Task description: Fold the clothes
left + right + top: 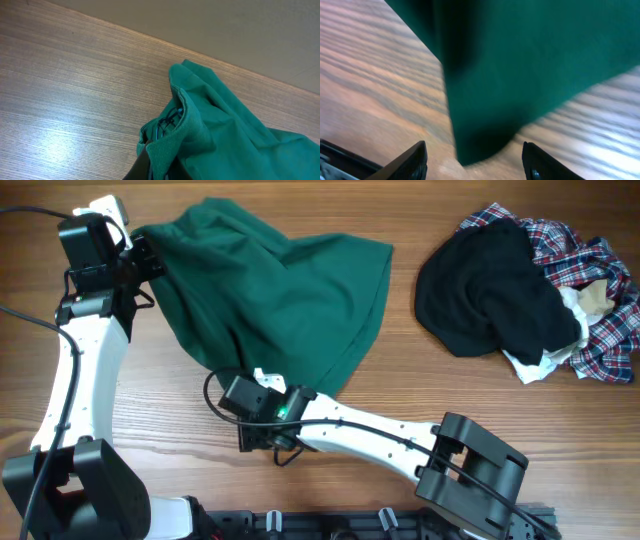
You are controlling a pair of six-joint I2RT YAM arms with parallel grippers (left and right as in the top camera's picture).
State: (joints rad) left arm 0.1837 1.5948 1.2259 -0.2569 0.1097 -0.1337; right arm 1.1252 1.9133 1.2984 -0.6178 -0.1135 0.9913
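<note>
The dark green garment (280,290) lies spread and bunched on the wooden table, left of centre. My left gripper (140,255) is shut on its upper left edge; in the left wrist view a fold of the green cloth (170,147) sits pinched between the dark fingers (161,162), lifted high. My right gripper (262,385) is open at the garment's lower tip. In the right wrist view the green cloth's corner (485,135) lies between the two spread fingertips (475,157), not held.
A black garment (495,285) lies on a red-blue-white plaid shirt (600,290) at the right of the table. The right arm's cable loops near the garment's lower tip. The table's front edge runs below the arms' bases.
</note>
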